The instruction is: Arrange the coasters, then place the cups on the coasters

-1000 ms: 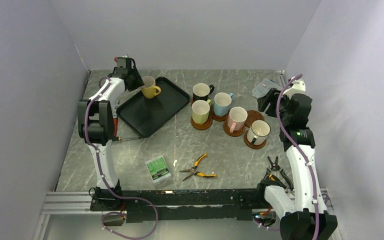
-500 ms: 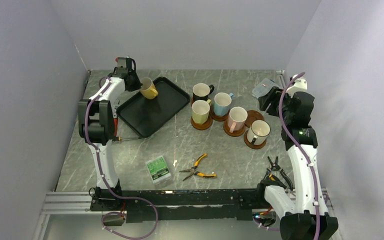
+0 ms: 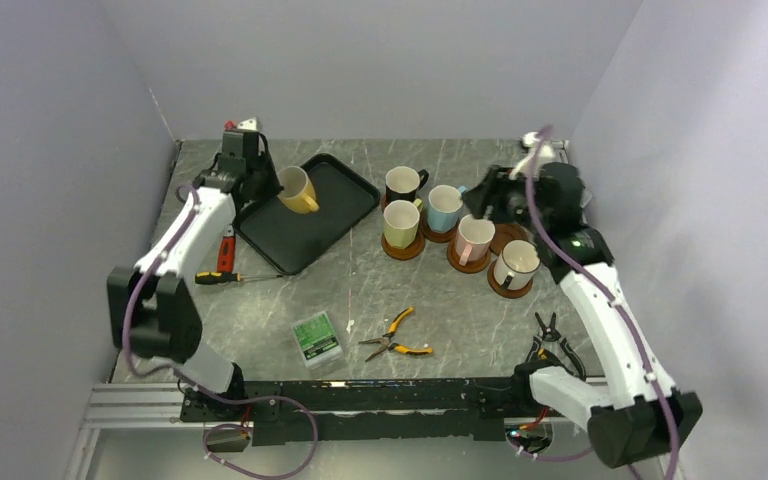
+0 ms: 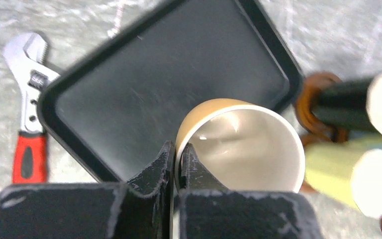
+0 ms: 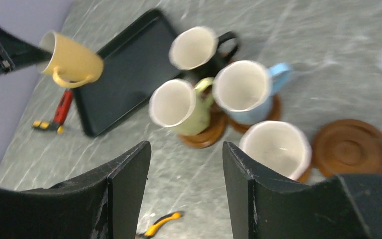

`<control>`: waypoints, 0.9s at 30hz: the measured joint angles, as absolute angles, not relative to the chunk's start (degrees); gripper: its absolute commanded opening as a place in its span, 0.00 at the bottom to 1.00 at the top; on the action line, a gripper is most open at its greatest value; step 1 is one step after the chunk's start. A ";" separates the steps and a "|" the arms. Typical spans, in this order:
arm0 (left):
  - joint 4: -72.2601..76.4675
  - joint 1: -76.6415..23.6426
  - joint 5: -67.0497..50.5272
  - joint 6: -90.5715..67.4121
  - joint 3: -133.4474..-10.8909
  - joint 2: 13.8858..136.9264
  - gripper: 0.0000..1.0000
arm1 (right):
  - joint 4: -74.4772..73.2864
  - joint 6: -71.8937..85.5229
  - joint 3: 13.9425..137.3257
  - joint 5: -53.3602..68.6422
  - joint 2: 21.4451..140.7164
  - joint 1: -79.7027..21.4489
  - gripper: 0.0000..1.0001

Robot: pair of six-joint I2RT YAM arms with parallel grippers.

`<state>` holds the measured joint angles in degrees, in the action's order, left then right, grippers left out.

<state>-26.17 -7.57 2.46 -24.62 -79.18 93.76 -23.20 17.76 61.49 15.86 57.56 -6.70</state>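
Note:
My left gripper (image 3: 278, 183) (image 4: 178, 150) is shut on the rim of the yellow-orange cup (image 3: 299, 191) (image 4: 238, 149) (image 5: 72, 62), one finger inside and one outside. The cup hangs tilted above the black tray (image 3: 305, 230) (image 4: 144, 94). The black cup (image 3: 401, 184) (image 5: 195, 47), light blue cup (image 3: 445, 207) (image 5: 242, 87), yellow-green cup (image 3: 400, 222) (image 5: 175, 104), pink cup (image 3: 474, 238) (image 5: 276, 147) and cream-white cup (image 3: 516, 263) each stand on a reddish-brown coaster. One bare coaster (image 5: 353, 147) lies right of the pink cup. My right gripper (image 3: 483, 203) (image 5: 185, 147) hovers open above these cups, holding nothing.
Orange-handled pliers (image 3: 397, 340) (image 5: 160, 224) and a green box (image 3: 317, 337) lie near the front. A screwdriver (image 3: 222, 277) and a red-handled wrench (image 3: 225, 248) (image 4: 30, 124) lie left of the tray. Black pliers (image 3: 550, 335) sit by the right arm's base.
The left gripper has shut on the yellow-orange cup's rim and lifted it, tilted, off the tray. The right arm has swung left from the back right corner to over the cups.

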 measured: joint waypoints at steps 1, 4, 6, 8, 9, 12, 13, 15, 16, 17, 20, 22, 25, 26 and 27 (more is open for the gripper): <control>-26.57 -8.86 2.76 -24.77 -77.56 90.74 0.03 | -23.44 18.00 62.48 14.66 59.09 -10.81 0.59; -28.21 -14.92 3.60 -25.63 -72.97 82.24 0.03 | -23.55 19.22 64.95 11.68 63.68 -20.43 0.59; -29.34 -18.76 4.36 -26.52 -70.96 79.29 0.03 | -23.51 20.53 66.39 9.43 67.02 -25.47 0.59; -30.50 -22.85 5.21 -27.86 -68.79 77.58 0.03 | -23.64 21.80 67.77 6.90 70.63 -30.13 0.59; -31.29 -24.69 5.74 -28.42 -67.75 77.19 0.03 | -23.79 22.50 68.53 5.72 72.42 -32.18 0.59; -34.17 -29.21 7.66 -30.24 -64.73 76.95 0.03 | -24.12 24.08 70.63 2.13 77.12 -37.63 0.59; -35.22 -30.20 8.25 -30.83 -64.07 76.95 0.03 | -24.18 24.45 71.16 1.28 78.37 -39.07 0.59; -36.84 -31.68 9.21 -31.46 -63.35 76.95 0.03 | -24.45 25.12 71.92 -0.01 80.12 -41.41 0.59; -37.52 -32.38 9.76 -31.92 -63.16 76.95 0.03 | -24.75 25.34 72.40 -0.40 80.90 -42.30 0.59; -37.67 -32.91 10.07 -32.29 -62.98 76.95 0.03 | -24.97 25.61 72.97 -0.95 81.73 -43.11 0.59; -37.43 -33.93 10.20 -32.95 -62.96 76.95 0.03 | -25.28 26.20 73.95 -1.72 83.57 -44.99 0.59; -37.23 -34.68 10.20 -33.69 -62.96 76.95 0.03 | -25.45 26.59 74.41 -2.26 84.95 -46.06 0.58; -36.82 -35.97 9.96 -34.22 -62.96 76.95 0.03 | -25.85 27.03 75.29 -3.05 87.74 -47.27 0.55; -36.51 -36.53 9.89 -34.35 -62.96 76.95 0.03 | -26.13 27.14 75.40 -3.29 88.68 -47.62 0.54; -36.27 -37.01 9.87 -34.39 -62.96 76.95 0.03 | -26.55 27.24 75.44 -3.64 89.58 -47.90 0.53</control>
<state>-36.27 -37.01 9.87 -34.39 -62.96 76.95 -26.55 27.24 75.44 -3.64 89.58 -47.90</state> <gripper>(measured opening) 0.063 0.556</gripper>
